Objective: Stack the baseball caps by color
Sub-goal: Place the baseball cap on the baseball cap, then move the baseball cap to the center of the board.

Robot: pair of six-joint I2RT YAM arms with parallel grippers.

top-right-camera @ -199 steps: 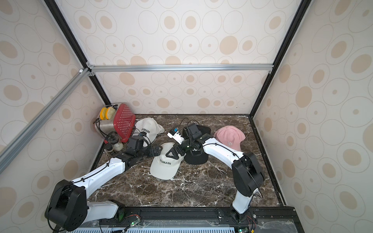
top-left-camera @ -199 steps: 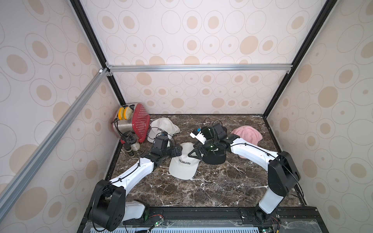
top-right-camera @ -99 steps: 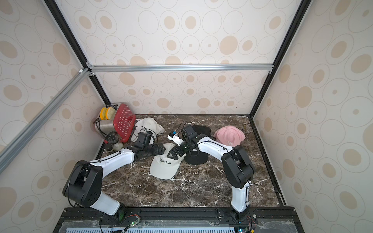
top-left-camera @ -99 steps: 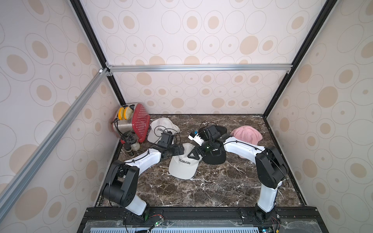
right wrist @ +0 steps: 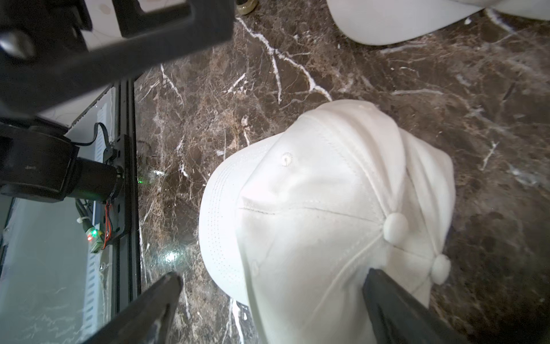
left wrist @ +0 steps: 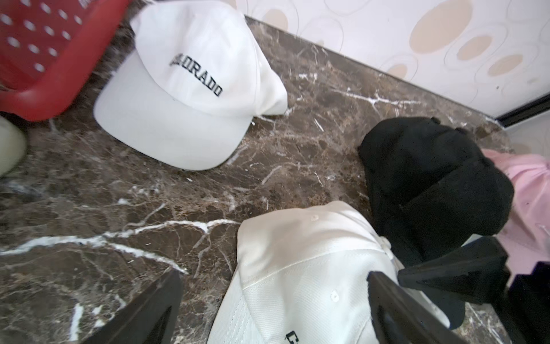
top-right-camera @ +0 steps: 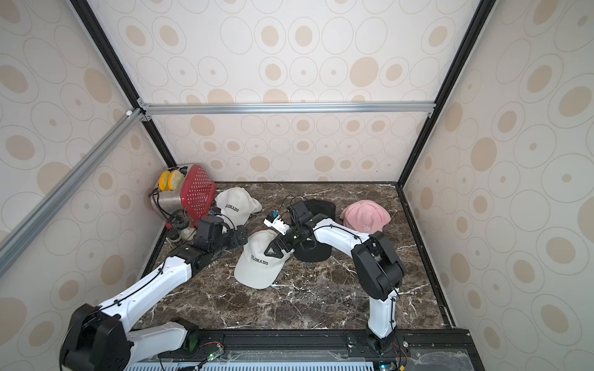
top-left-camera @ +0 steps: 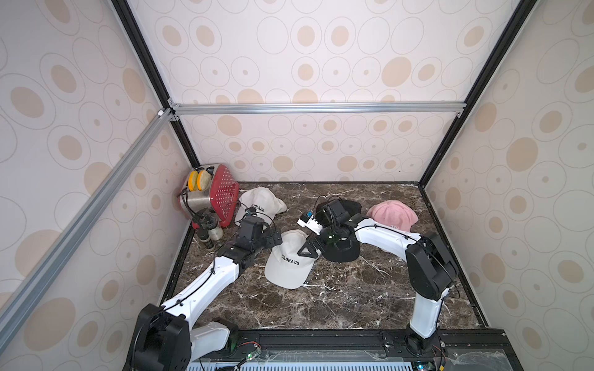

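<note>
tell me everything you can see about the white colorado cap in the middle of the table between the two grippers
White fabric baseball cap, lying crown up on the brown marble table, curved brim toward the robot's base. Black COLORADO lettering on the front; stitched panels, eyelets. Two top buttons show in the right wrist view, so a second cap may be nested. The open left gripper and right gripper flank its crown; a black fabric cap lies right beside.

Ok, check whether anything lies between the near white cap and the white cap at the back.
Nothing visible does: only bare marble table separates the near white cap from the far white cap.
</note>
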